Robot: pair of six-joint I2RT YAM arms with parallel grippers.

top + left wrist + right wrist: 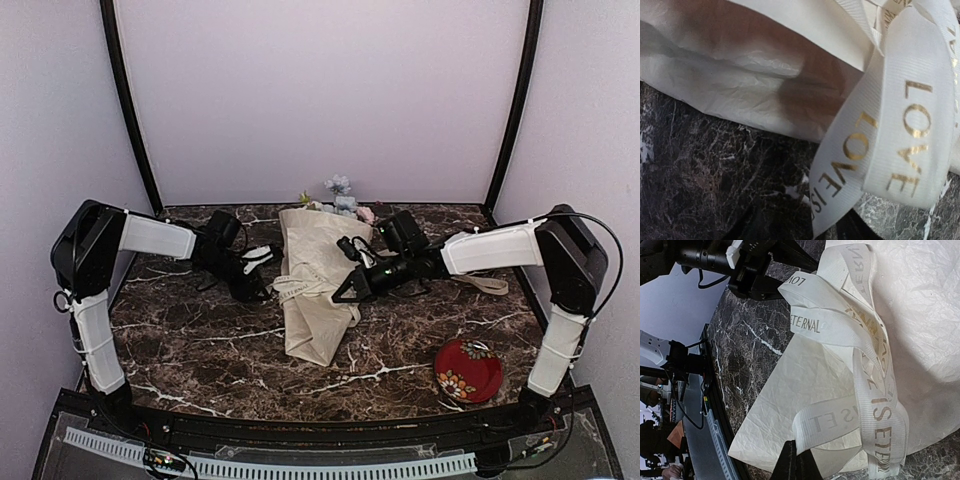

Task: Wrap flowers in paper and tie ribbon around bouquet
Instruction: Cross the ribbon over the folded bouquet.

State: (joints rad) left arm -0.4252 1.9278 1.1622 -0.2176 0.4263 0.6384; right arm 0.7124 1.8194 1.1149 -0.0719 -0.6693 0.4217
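Overhead view: the bouquet lies down the middle of the worktop, narrow end toward the near edge, with the flowers showing at the far end. The ribbon loops across its waist. The left fingers sit at its left flank and the right fingers at its right. A red dish rests at the near right. Left wrist view: gold-lettered ribbon hangs against the paper. Dark tips flank its end, but they do not grip it yet. Right wrist view: the right fingers are pressed together at a ribbon loop. Whether it is pinched between them cannot be told.
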